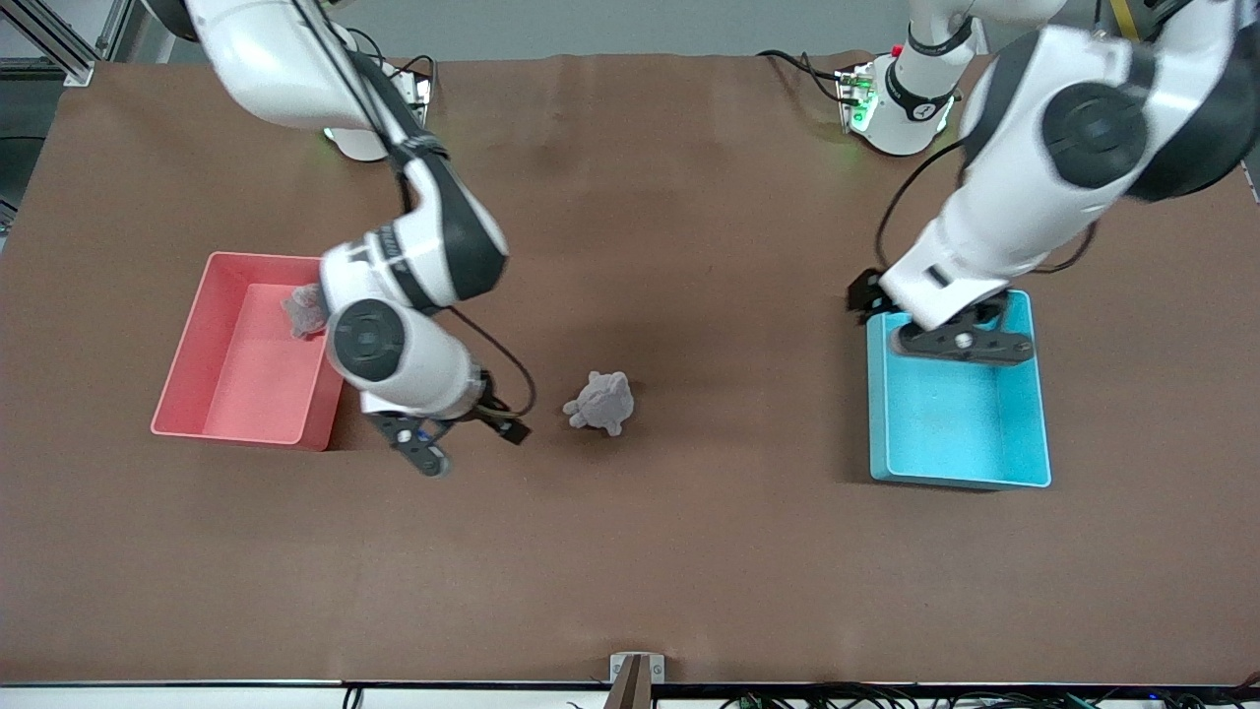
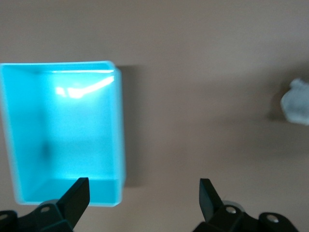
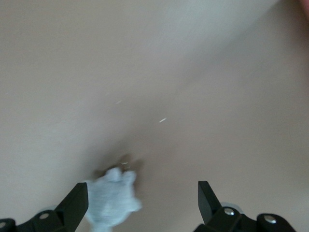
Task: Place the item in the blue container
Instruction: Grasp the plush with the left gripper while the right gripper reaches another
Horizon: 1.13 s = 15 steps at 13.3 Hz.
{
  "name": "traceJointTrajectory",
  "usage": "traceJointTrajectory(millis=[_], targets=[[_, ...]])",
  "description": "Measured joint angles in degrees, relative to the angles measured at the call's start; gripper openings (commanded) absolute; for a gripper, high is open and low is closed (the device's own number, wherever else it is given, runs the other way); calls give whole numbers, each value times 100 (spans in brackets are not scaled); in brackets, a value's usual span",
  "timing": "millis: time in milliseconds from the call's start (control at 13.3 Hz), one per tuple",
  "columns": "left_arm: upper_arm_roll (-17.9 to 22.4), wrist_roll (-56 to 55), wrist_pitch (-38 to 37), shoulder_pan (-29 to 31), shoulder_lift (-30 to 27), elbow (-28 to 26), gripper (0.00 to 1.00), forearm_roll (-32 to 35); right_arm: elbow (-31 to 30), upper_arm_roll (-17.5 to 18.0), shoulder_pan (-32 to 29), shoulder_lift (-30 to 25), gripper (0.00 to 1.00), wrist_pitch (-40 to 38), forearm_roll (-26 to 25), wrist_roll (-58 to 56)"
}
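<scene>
Brown worktop under both arms. Right gripper, jaws wide and empty, hangs between the pink bin and a grey plush toy at its 3 o'clock. Left gripper, jaws wide and empty, hovers over the blue container. Another grey plush sits in the pink bin.

Right gripper is hanging over the brown table, fingers standing wide apart, nothing sitting between them. A small grey plush toy is lying on the table just beside one fingertip, apart from it as far as I can make out; it's blurred, so its shape isn't clear, maybe an animal. It's casting a faint shadow on the cloth. A sliver of something pink is showing at one corner of the view.
</scene>
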Motion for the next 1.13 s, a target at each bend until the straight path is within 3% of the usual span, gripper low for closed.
traceJointTrajectory(millis=[301, 602, 1128], targets=[[-12, -1472, 1464, -665, 1163, 185, 100, -263, -1409, -25, -1099, -1121, 100, -176, -84, -2103], [-12, -3628, 2640, -1308, 2504, 1137, 100, -274, -2868, -25, -2067, -2052, 100, -67, -371, -3249], [-16, -5361, 3745, -1913, 3550, 1348, 93, -274, -4944, -15, -2726, -2627, 100, 1475, -508, -3880]])
